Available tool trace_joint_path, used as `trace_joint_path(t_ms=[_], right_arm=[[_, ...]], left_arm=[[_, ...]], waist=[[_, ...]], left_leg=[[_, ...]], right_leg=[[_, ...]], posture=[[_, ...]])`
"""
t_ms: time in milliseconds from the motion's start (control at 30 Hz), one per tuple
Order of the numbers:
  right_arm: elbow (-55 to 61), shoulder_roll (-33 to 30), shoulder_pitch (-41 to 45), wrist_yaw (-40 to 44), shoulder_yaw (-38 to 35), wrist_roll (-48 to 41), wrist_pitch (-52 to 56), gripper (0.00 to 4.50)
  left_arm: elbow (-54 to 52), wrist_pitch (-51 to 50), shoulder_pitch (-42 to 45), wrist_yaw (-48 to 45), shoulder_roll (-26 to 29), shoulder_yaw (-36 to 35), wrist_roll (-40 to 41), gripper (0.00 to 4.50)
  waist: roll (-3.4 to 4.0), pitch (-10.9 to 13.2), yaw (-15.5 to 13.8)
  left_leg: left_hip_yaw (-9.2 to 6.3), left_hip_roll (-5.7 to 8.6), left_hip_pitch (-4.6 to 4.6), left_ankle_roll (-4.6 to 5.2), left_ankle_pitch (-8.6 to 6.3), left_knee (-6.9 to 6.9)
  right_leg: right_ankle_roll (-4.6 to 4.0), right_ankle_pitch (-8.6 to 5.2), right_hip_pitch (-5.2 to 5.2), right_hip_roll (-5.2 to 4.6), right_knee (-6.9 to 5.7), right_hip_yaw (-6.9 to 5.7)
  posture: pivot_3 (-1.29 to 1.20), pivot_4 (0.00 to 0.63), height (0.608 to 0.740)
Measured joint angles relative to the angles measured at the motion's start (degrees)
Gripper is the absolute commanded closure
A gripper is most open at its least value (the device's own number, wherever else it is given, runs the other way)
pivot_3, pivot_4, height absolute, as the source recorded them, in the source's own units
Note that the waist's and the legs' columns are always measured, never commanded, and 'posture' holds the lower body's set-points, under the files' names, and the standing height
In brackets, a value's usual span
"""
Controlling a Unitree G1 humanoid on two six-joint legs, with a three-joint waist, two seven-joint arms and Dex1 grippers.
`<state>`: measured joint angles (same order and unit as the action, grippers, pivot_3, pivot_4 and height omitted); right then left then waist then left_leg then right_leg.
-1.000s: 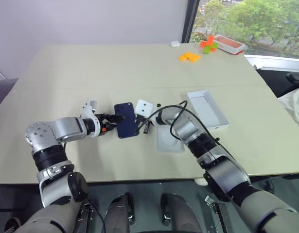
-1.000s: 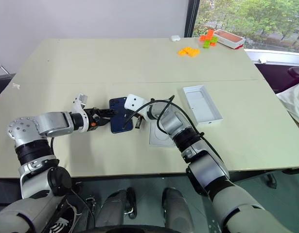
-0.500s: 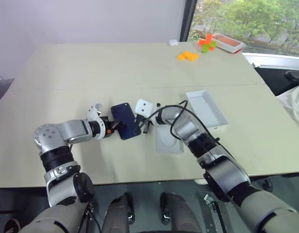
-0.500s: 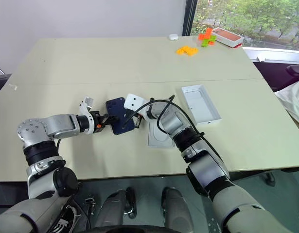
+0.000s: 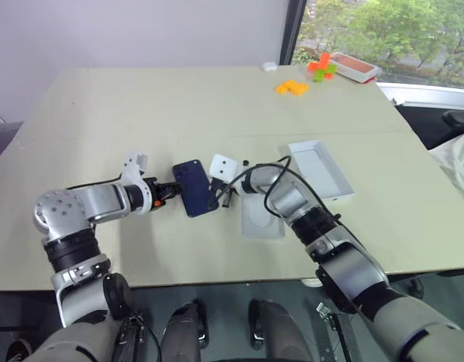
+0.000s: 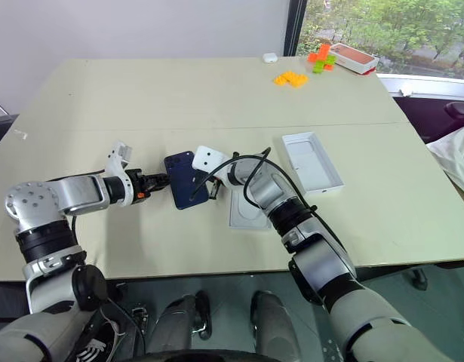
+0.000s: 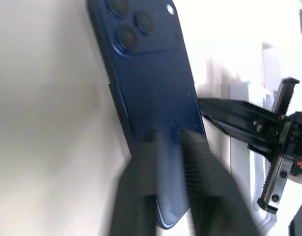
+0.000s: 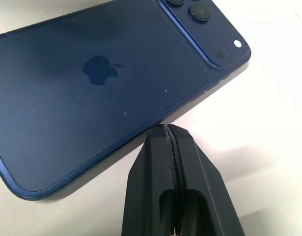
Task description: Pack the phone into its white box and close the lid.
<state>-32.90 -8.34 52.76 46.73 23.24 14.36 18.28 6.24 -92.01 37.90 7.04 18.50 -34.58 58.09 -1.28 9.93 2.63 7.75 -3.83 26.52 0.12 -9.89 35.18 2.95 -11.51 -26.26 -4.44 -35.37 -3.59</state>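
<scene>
1. While the phone lies back-up on the surface, long axis running away from the robot, it sits between both grippers.
2. The left gripper is at its near-left edge, fingers part spread over that end; whether they pinch it, I cannot tell.
3. The right gripper, fingers pressed together and holding nothing, nudges the opposite long edge.

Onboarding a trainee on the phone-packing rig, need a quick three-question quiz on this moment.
1. True or false: the phone lies back up on the table, outside any box.
2. The right hand is: A open, B shut with nothing between its fingers, C shut on the phone.
3. Fill in: the right hand's tips sit at the phone's ____ edge (long/short).

Key: 1 true; 2 B; 3 long.
</scene>
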Motion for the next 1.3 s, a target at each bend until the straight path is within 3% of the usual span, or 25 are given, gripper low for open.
trace_joint_path(t_ms=[33, 667, 1300], right_arm=[[0.00, -0.03, 0.00, 0.03, 0.00, 0.00, 0.00, 4.50], [0.62, -0.14, -0.07, 0.76, -0.03, -0.12, 1.43, 4.50], [1.10, -1.55, -0.43, 1.20, -0.52, 0.08, 2.58, 4.50]], left_arm=[[0.00, 0.00, -0.12, -0.24, 0.04, -0.01, -0.03, 1.82], [4.45, -0.01, 0.68, 1.64, -0.08, -3.78, 1.80, 1.82], [5.86, 3.98, 2.87, 0.66, -8.66, -7.41, -3.84, 1.82]], waist=[[0.00, 0.00, -0.02], [-0.02, -0.01, -0.06], [-0.06, -0.04, -1.01]], left_leg=[[0.00, 0.00, 0.00, 0.00, 0.00, 0.00], [-0.02, 0.02, -0.05, 0.01, 0.01, 0.08], [-0.06, 0.10, -0.11, 0.01, 0.00, 0.13]], right_leg=[[0.00, 0.00, 0.00, 0.01, -0.01, 0.00], [0.01, 0.00, 0.07, 0.08, -0.12, -0.01], [-0.07, 0.06, 0.28, -0.21, -0.07, -0.09]], posture=[[0.00, 0.150, 0.740], [0.00, 0.150, 0.740], [0.00, 0.150, 0.740]])
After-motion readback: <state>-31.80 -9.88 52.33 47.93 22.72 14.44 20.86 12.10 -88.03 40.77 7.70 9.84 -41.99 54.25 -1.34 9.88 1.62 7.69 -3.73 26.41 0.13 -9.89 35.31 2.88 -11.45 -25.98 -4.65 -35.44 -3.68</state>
